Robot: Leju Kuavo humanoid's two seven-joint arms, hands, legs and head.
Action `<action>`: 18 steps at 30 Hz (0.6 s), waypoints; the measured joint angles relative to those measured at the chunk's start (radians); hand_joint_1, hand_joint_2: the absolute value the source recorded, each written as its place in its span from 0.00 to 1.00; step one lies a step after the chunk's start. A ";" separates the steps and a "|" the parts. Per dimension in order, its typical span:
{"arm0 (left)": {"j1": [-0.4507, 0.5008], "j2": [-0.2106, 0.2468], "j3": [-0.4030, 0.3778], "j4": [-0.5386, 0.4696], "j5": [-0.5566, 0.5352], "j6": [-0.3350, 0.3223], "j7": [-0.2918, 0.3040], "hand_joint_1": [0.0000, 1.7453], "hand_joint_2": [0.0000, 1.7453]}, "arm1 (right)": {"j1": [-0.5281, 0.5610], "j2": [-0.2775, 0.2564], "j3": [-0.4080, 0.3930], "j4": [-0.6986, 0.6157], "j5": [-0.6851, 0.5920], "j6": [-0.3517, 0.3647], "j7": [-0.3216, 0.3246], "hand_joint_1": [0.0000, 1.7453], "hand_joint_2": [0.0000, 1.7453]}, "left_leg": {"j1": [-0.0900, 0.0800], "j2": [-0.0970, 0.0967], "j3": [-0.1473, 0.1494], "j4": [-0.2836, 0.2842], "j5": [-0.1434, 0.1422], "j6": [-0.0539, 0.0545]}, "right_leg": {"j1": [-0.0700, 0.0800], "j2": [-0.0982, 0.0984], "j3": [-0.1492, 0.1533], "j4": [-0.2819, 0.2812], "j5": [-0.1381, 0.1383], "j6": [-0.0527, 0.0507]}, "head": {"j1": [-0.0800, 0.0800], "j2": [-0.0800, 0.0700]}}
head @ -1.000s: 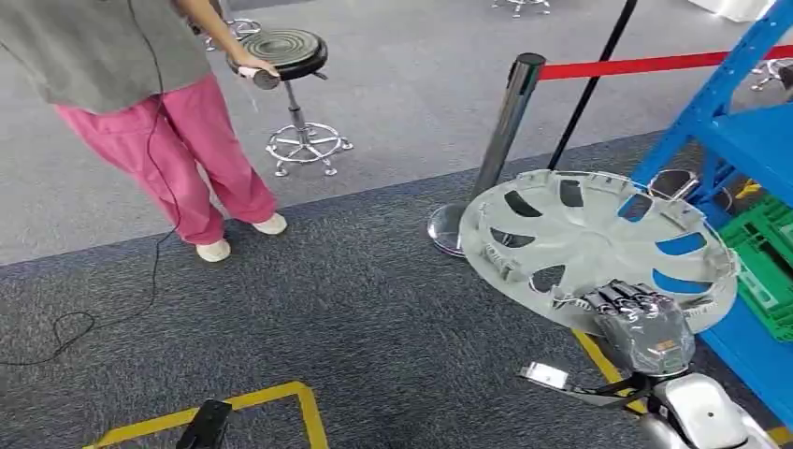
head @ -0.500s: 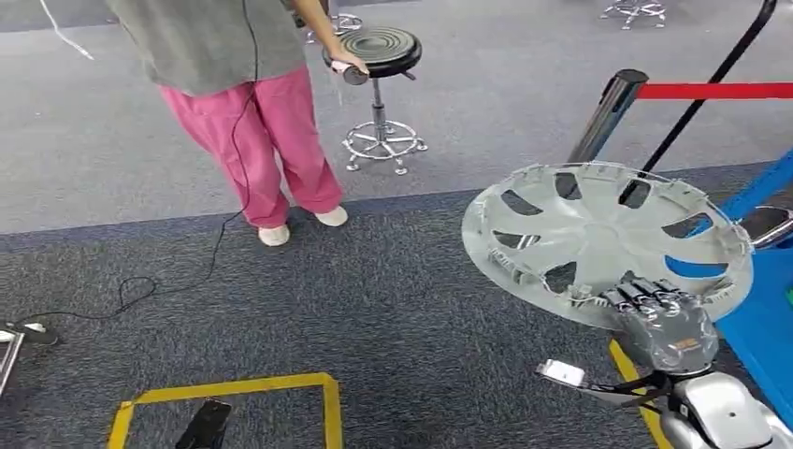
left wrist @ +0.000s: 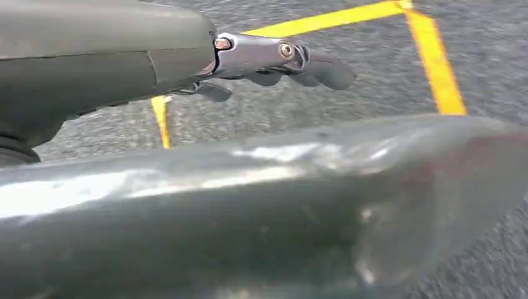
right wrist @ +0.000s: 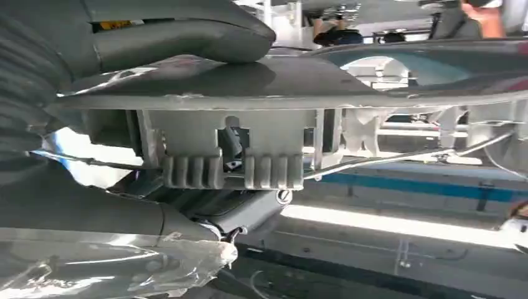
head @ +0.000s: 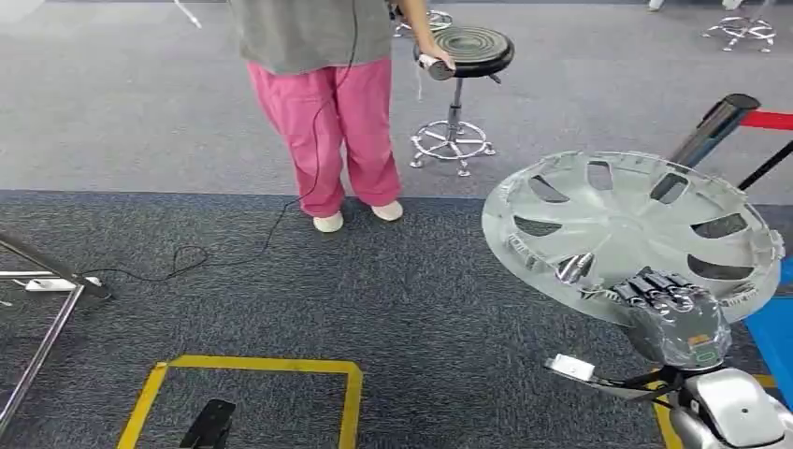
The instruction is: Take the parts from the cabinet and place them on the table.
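**Hubcap held up by right hand**

Hubcap (head: 631, 234), silver w/ spoke cut-outs, is carried roughly flat above dark carpet, at the right of the head view. L to R: a metal frame (head: 37, 309) is seen at the edge, yellow floor tape (head: 252, 367), a person in pink trousers (head: 327, 122) w/ a cable, a black stool (head: 468, 56), then a barrier post (head: 715, 126). Left hand (left wrist: 274, 59) is held over the taped floor, fingers loosely extended, nothing grasped. Right hand (head: 669, 313) is clamped on the hubcap's near rim, thumb (right wrist: 180, 31) pressed on one face.
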 joint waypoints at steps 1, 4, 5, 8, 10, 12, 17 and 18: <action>0.001 -0.002 0.000 0.000 0.000 0.000 0.002 0.00 0.00 | 0.000 -0.002 0.000 -0.003 0.000 0.000 0.000 1.00 1.00 | 0.007 -0.013 0.010 -0.006 0.004 0.005 | -0.006 0.043 -0.004 0.015 -0.013 0.006 | 0.005 0.000; -0.007 0.003 0.001 0.000 -0.002 0.000 0.002 0.00 0.00 | 0.001 -0.011 -0.003 -0.006 -0.001 0.000 0.002 1.00 1.00 | 0.012 -0.050 0.012 -0.007 0.004 0.016 | -0.007 0.133 -0.108 0.224 -0.111 0.011 | 0.014 0.000; -0.005 0.002 0.001 0.000 -0.002 -0.003 0.002 0.00 0.00 | 0.002 -0.013 -0.003 -0.006 0.000 0.000 0.001 1.00 1.00 | 0.012 -0.065 0.012 -0.006 0.003 0.017 | -0.006 0.137 -0.146 0.290 -0.130 0.013 | 0.014 0.000; -0.002 0.002 0.001 0.000 -0.003 -0.004 0.002 0.00 0.00 | 0.002 -0.016 0.000 -0.006 -0.001 0.000 0.001 1.00 1.00 | 0.014 -0.113 0.014 -0.004 0.004 0.015 | -0.009 0.139 -0.132 0.213 -0.044 0.014 | 0.014 0.000; -0.002 0.003 0.001 0.000 -0.002 -0.004 0.001 0.00 0.00 | 0.000 -0.020 0.000 -0.006 -0.004 0.000 0.002 1.00 1.00 | 0.018 -0.144 0.017 -0.001 0.001 0.006 | -0.021 0.179 -0.053 0.037 0.044 0.022 | 0.014 0.000; -0.003 0.006 0.004 0.000 0.000 -0.004 -0.002 0.00 0.00 | -0.008 -0.021 0.001 -0.007 -0.007 0.000 0.003 1.00 1.00 | 0.016 -0.165 0.004 0.009 0.005 -0.007 | -0.025 0.218 -0.028 0.001 0.027 0.012 | 0.012 0.000; 0.006 0.011 0.011 0.000 0.001 -0.002 -0.005 0.00 0.00 | -0.015 -0.026 0.006 -0.007 -0.007 0.000 0.003 1.00 1.00 | 0.015 -0.109 -0.024 0.040 -0.020 -0.030 | -0.018 0.163 -0.025 -0.004 0.033 -0.022 | 0.003 0.000; 0.003 0.011 0.012 0.000 0.001 -0.002 -0.005 0.00 0.00 | -0.014 -0.028 0.006 -0.007 -0.007 0.000 0.003 1.00 1.00 | 0.016 -0.077 -0.054 0.099 -0.052 -0.034 | -0.016 0.151 -0.025 -0.004 0.032 -0.028 | 0.001 0.000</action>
